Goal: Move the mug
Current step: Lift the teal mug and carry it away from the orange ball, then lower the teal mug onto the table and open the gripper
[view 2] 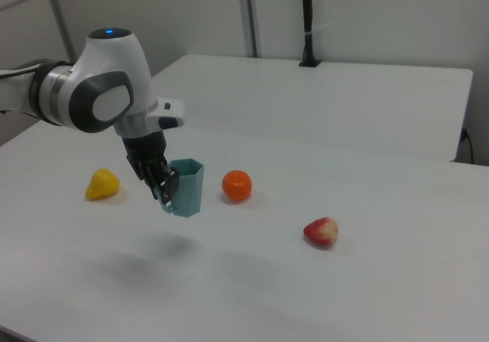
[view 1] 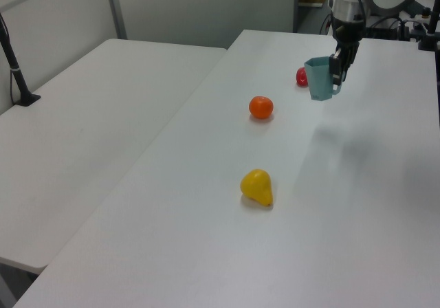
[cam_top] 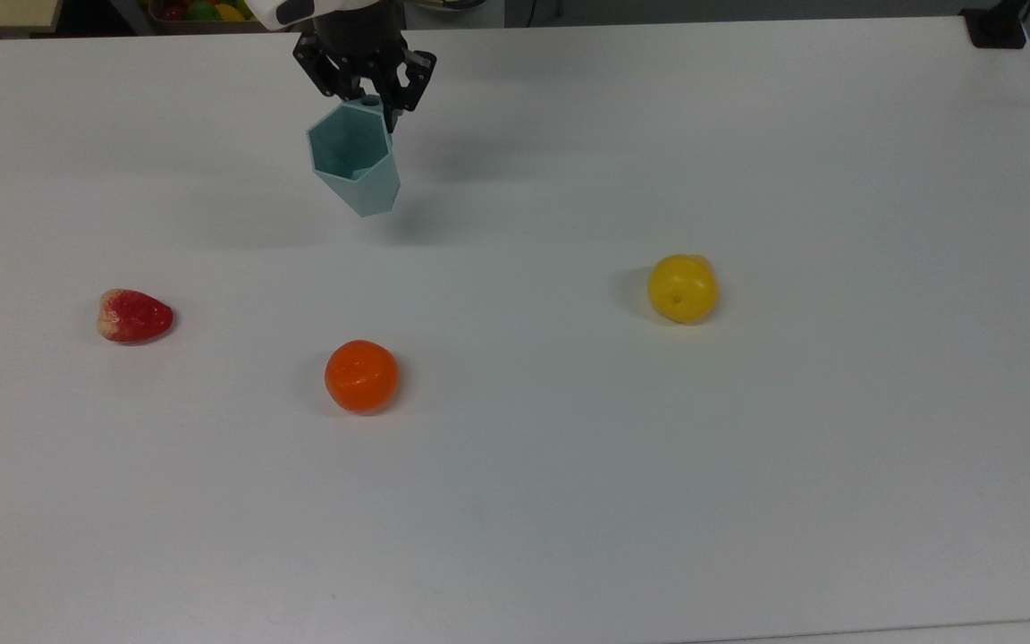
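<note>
**Mug held aloft over the white table**

The gripper (cam_top: 370, 100) has its fingers clamped on the rim and handle side of the mug (cam_top: 355, 166), a pale teal faceted cup with a hexagonal mouth. The mug hangs clear of the table (cam_top: 747, 465), its shadow lying on the surface just beside it at about 3 o'clock in the top view. In the right view the mug (view 2: 186, 188) stays roughly upright, open end up, with the gripper (view 2: 166, 190) at its 9 o'clock side.

Taking the orange (cam_top: 361, 376) as the dial's centre in the top view, the mug sits at 12 o'clock, well apart; the strawberry (cam_top: 134, 317) lies near 10 o'clock and the yellow pear-shaped fruit (cam_top: 681, 288) at about 2 o'clock. All three fruits rest on the table, apart from one another.

In the left view the mug (view 1: 318, 78) hangs just at 3 o'clock of the strawberry (view 1: 301, 76), partly covering it, with the orange (view 1: 260, 107) at 8 o'clock from the mug
</note>
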Action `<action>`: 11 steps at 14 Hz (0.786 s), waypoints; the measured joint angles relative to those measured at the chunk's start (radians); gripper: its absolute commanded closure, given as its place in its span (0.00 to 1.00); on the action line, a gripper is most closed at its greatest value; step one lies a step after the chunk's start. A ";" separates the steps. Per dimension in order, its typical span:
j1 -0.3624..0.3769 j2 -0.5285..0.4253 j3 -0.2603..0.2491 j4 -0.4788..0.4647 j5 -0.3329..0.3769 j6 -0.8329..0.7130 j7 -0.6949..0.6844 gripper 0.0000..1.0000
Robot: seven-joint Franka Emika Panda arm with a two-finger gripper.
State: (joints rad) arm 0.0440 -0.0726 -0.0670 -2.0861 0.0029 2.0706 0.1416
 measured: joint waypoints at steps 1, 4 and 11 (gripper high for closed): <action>0.000 0.000 0.002 -0.007 0.000 0.000 -0.003 0.84; 0.000 0.000 0.005 -0.026 0.000 0.003 -0.009 0.84; 0.002 0.050 0.013 -0.050 0.000 0.044 -0.014 0.84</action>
State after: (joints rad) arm 0.0458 -0.0230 -0.0537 -2.1364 0.0028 2.1141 0.1273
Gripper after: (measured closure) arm 0.731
